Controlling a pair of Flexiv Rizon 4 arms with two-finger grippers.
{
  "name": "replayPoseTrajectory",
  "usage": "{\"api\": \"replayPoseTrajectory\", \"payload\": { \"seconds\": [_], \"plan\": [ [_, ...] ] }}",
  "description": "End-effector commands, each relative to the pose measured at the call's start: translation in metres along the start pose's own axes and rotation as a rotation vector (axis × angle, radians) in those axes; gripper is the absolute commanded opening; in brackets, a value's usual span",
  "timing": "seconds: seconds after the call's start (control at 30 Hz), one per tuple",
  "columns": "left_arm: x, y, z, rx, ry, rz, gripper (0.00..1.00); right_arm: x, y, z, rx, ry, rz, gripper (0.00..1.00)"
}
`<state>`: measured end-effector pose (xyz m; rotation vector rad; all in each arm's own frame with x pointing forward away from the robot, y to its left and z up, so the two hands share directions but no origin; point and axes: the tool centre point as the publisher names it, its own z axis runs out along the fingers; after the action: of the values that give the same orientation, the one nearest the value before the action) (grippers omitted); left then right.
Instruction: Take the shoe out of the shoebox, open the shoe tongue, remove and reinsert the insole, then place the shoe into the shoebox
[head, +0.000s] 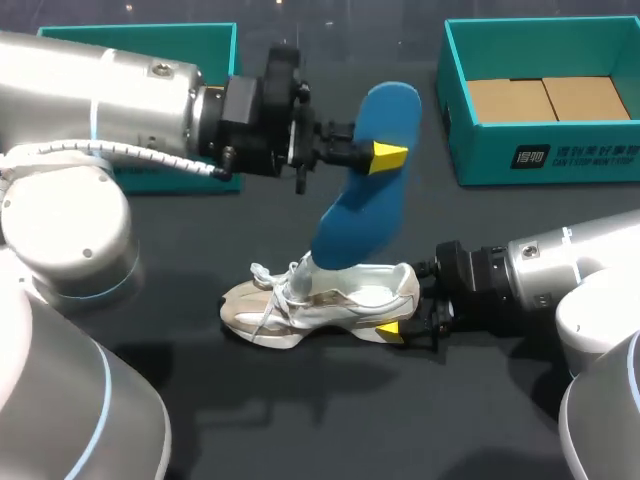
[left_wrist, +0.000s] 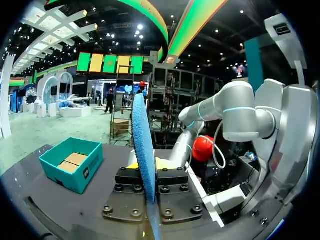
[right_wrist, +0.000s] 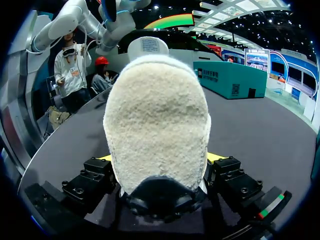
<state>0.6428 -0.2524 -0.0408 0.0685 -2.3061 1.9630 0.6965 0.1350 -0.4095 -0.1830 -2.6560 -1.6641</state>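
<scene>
Both clamped: left gripper (head: 385, 158) on insole (head: 365, 200), right gripper (head: 405, 308) on shoe (head: 330, 300) heel. Insole step: toe-end below left gripper is clear of the shoe; whether it is going in or out can't be told.

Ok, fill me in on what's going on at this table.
The left gripper holds the blue insole up, its lower end above the white shoe. The right gripper grips the shoe's heel; the shoe rests on the table. The open shoebox stands apart at the far right. Whether the insole is going in or out cannot be told.
</scene>
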Motion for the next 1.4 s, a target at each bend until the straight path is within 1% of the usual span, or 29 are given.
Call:
{"api": "replayPoseTrajectory", "payload": {
  "seconds": [0.03,0.4,0.47,0.7,0.87,0.97,1.0,1.17,1.3,1.4],
  "plan": [
    [0.03,-0.026,-0.059,0.148,0.022,0.007,0.0,0.001,-0.001,0.003,0.003,-0.001,0.0,0.0],
    [0.03,-0.026,-0.059,0.148,0.022,0.007,0.0,0.001,-0.001,0.003,0.003,-0.001,0.0,0.0],
    [0.037,-0.029,-0.064,0.165,0.03,0.012,0.0,0.001,-0.001,0.003,0.003,-0.001,0.0,0.0],
    [0.053,-0.04,-0.079,0.155,0.009,0.023,0.0,0.001,-0.001,0.003,0.003,-0.001,0.0,0.0],
    [0.06,-0.048,-0.089,0.16,0.012,0.0,0.0,0.001,-0.001,0.003,0.003,-0.001,0.0,0.0],
    [0.061,-0.05,-0.091,0.155,0.006,0.01,0.0,0.001,-0.001,0.003,0.003,-0.001,0.0,0.0],
    [0.061,-0.049,-0.091,0.141,-0.007,0.008,0.0,0.001,-0.001,0.003,0.003,-0.001,0.0,0.0],
    [0.06,-0.046,-0.089,0.13,-0.011,-0.012,0.0,0.001,-0.001,0.003,0.003,-0.001,0.0,0.0],
    [0.057,-0.037,-0.086,0.118,-0.014,-0.051,0.0,0.001,-0.001,0.003,0.003,-0.001,0.0,0.0],
    [0.059,-0.031,-0.085,0.112,-0.006,-0.068,0.0,0.001,-0.001,0.003,0.003,-0.001,0.0,0.0]
  ]
}}
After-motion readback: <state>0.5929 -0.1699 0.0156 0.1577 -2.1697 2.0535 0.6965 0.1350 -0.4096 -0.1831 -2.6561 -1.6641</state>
